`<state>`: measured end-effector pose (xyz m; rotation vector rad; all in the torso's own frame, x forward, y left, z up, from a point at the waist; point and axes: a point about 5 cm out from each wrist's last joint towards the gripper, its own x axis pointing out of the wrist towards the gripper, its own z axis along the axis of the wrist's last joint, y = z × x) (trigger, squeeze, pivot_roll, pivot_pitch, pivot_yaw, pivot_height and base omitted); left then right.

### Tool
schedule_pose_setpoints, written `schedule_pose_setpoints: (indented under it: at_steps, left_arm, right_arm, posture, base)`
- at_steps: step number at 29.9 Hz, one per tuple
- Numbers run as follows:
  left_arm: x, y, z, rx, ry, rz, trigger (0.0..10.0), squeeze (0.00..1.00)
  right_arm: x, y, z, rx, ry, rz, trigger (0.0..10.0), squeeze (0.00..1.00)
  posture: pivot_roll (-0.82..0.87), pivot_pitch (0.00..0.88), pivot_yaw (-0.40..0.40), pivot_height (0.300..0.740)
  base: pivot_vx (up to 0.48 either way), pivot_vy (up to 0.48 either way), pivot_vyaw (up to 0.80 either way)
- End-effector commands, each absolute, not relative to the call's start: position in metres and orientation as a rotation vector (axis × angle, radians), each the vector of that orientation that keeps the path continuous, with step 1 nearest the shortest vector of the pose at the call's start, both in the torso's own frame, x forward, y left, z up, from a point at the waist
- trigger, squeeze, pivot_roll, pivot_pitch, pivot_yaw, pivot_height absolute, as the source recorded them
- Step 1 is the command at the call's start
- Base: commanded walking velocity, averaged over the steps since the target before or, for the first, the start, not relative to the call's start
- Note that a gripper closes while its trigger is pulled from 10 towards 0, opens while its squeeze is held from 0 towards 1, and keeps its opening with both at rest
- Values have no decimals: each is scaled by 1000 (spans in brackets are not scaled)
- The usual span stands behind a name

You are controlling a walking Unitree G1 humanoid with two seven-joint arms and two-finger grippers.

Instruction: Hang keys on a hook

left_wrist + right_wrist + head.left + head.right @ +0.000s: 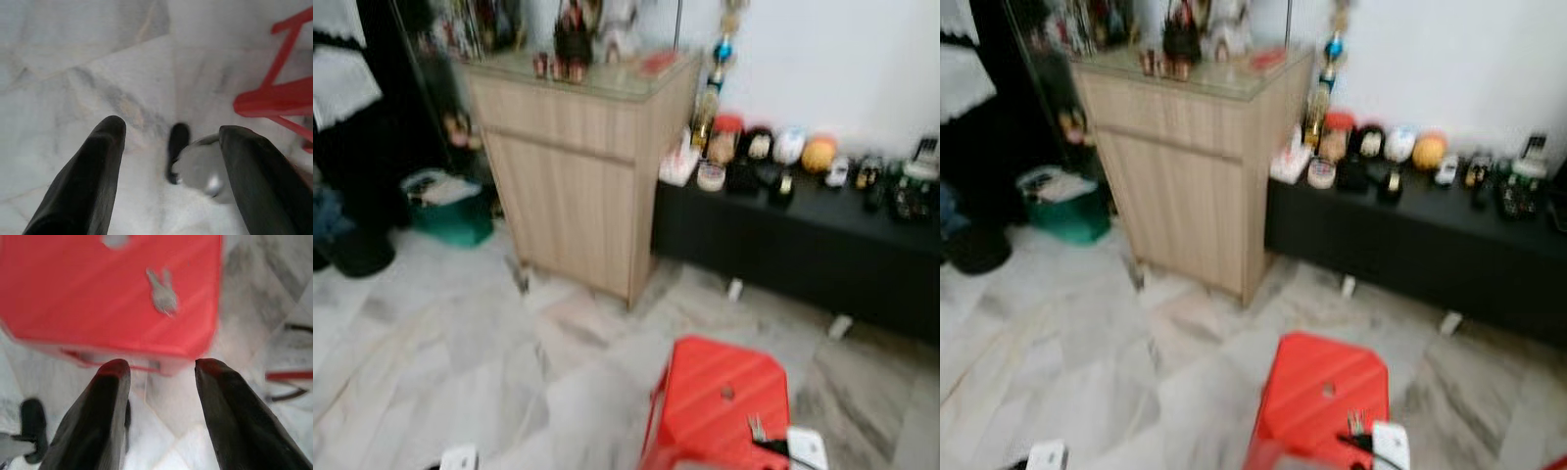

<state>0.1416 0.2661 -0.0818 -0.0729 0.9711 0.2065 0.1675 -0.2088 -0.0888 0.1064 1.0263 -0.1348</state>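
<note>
Red plastic stool sits low in the head views on the pale marble floor, and that stool is our landmark. On its seat, toward the near right corner, lie the keys, small and silvery, loose and flat on the red top; they also show in the head view, blurred. The right gripper hangs above the floor just short of the stool's near edge, its jaws spread wide with nothing between them, the keys beyond the fingertips and clear of them. The left gripper is off to the stool's left, over bare marble, jaws also spread and empty; a red leg frame of the stool shows to one side of it. Between its fingers a dark shape and a grey blur sit low near the floor; too smeared to name. Beyond the stool, a light wooden cabinet stands against the wall with small items on its glass top. To the right of that, behind the stool, a low black counter carries a row of bottles, jars and small objects. Far left of the stool, a green bin rests on the floor. The whole head view is soft with blur
</note>
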Motion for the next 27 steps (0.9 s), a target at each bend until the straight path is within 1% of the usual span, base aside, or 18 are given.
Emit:
schedule_pose_setpoints:
  at_steps: [1, 5, 6, 8, 11, 12, 14, 18, 20, 24, 26, 27]
  left_arm:
    - [140, 267, -82, -78, 980, 211, 10000, 0]
    - [142, 267, -82, -71, 982, 213, 10000, 0]
    - [147, 264, -81, -70, 978, 208, 10000, 0]
    - [154, 256, -81, -71, 969, 198, 10000, 0]
    - [157, 251, -82, -74, 965, 194, 10000, 0]
    - [158, 244, -83, -75, 963, 185, 10000, 0]
    - [159, 239, -84, -75, 962, 180, 10000, 0]
    - [161, 235, -84, -74, 935, 182, 10000, 0]
    - [164, 238, -81, -71, 904, 185, 10000, 0]
    - [168, 253, -73, -67, 818, 200, 10000, 0]
    - [177, 260, -65, -33, 761, 197, 10000, 0]
    - [177, 260, -65, -33, 761, 197, 10000, 0]
  right_arm:
    - [172, -203, -88, 126, 1011, -124, 10000, 0]
    - [172, -203, -88, 127, 1009, -123, 10000, 0]
    - [172, -203, -88, 128, 1008, -125, 10000, 0]
    - [173, -203, -87, 126, 999, -122, 10000, 0]
    - [173, -203, -87, 127, 996, -123, 10000, 0]
    - [173, -204, -87, 126, 996, -124, 10000, 0]
    - [173, -204, -87, 127, 994, -126, 10000, 0]
    - [174, -204, -86, 123, 981, -127, 10000, 0]
    - [175, -205, -85, 112, 962, -118, 10000, 0]
    - [178, -206, -83, 101, 922, -109, 10000, 0]
    - [181, -207, -80, 69, 885, -102, 10000, 0]
    - [181, -207, -80, 69, 885, -102, 10000, 0]
  posture:
    - [109, 0, -57, 740]
    - [109, 0, -57, 740]
    - [110, 0, -56, 740]
    - [110, 0, -57, 740]
    - [108, 0, -57, 740]
    - [108, 0, -57, 740]
    - [107, 0, -58, 740]
    - [107, 0, -61, 740]
    - [109, 0, -64, 740]
    - [102, 0, -66, 740]
    - [105, 0, -69, 740]
    - [105, 0, -69, 740]
  base:
    - [259, 0, -769]
    - [124, 0, -772]
    - [0, 0, -469]
    - [0, 0, 0]
    - [0, 0, 0]
    - [0, 0, 0]
    - [0, 0, 0]
    - [0, 0, 0]
    - [0, 0, 0]
    - [0, 0, 0]
    - [0, 0, 0]
    - [0, 0, 0]
